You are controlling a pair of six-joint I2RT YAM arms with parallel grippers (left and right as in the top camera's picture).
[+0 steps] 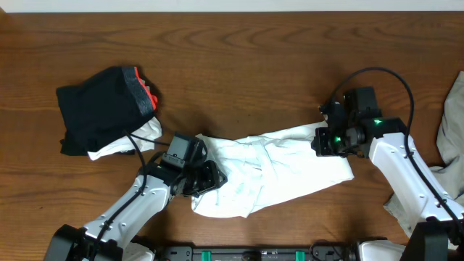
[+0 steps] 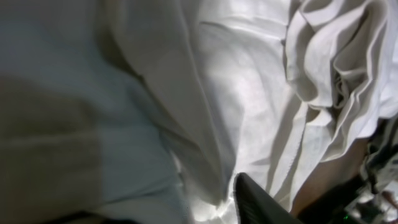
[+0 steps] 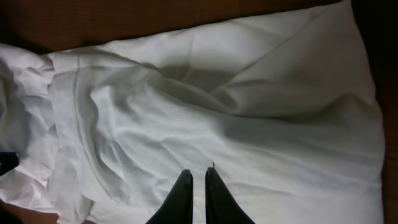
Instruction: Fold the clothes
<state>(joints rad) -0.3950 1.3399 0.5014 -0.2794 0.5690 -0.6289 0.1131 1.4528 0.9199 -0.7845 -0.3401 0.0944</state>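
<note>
A white garment (image 1: 279, 170) lies stretched across the middle of the table. My left gripper (image 1: 206, 177) is at its left end; in the left wrist view one black finger (image 2: 261, 202) shows, with the white cloth (image 2: 236, 93) bunched tight against it and hiding the other finger. My right gripper (image 1: 328, 141) is at the garment's right end. In the right wrist view its fingers (image 3: 198, 177) are nearly together, with nothing between them. A folded black garment (image 1: 98, 109) with a red and grey waistband lies at the far left.
A second white piece (image 1: 119, 148) sticks out from under the black garment. A heap of light clothes (image 1: 453, 123) lies at the right edge of the table. Bare wooden tabletop (image 1: 246, 65) runs along the far side.
</note>
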